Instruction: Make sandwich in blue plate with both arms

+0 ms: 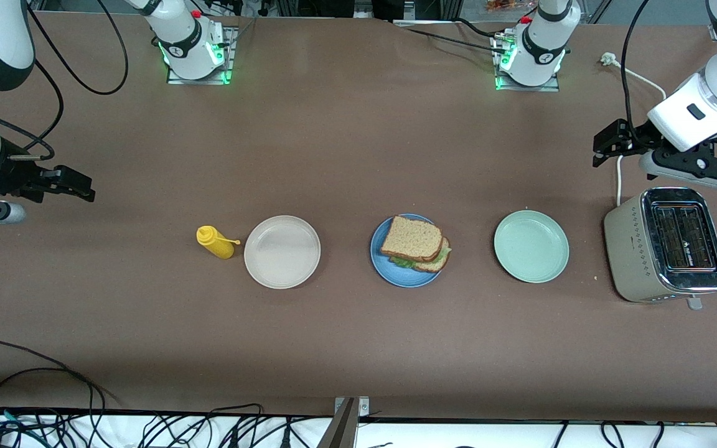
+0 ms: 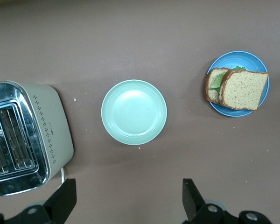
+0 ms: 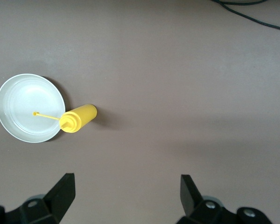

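Now: sandwich [image 1: 416, 243], grainy brown slices over ruffled lettuce, on round matte blue plate [image 1: 389, 270] mid-table. Left gripper [image 1: 607, 146] spread wide, empty, above bare table by toaster [image 1: 665, 244]; right gripper [image 1: 75, 185] likewise, over bare table.

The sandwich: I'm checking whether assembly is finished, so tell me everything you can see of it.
The sandwich lies on the blue plate: two brown wholemeal slices with darker crust, the top one shifted off the lower so they overlap unevenly. Ruffled green lettuce shows between them at the edges. It reaches the plate's rim on the side toward the left arm. Neither gripper touches it; only the plate does.
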Available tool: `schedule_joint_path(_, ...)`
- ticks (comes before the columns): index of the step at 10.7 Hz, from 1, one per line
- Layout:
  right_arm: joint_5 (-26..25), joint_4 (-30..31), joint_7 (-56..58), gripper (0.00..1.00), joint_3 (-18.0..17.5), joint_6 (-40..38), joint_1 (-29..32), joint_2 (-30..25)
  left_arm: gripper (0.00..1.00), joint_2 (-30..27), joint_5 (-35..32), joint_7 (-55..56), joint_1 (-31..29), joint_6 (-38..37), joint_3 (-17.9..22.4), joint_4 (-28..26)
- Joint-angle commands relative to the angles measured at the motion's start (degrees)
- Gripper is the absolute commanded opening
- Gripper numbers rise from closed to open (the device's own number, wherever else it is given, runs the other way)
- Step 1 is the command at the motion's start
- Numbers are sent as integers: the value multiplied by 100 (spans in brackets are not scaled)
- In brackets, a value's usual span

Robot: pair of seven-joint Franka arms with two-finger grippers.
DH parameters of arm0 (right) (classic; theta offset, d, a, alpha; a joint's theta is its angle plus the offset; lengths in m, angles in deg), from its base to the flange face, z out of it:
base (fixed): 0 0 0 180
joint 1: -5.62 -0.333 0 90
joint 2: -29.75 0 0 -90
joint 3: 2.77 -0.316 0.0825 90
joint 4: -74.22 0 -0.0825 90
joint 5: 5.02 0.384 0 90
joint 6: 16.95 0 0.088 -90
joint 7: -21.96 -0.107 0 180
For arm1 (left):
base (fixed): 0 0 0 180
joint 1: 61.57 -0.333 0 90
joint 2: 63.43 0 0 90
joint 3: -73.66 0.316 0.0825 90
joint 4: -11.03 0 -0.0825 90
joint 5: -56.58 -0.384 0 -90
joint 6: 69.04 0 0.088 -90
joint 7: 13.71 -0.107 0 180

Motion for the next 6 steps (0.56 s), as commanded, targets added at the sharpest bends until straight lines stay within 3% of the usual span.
schedule_joint_path(1,-73,-62,-10,100,33,-109,-8,-55,100,-135,-50,190,-15,-63,-32,-137)
schedule_joint_path(6,-117,-62,-10,100,7,-109,-8,-91,100,-12,-76,190,12,-318,-49,74)
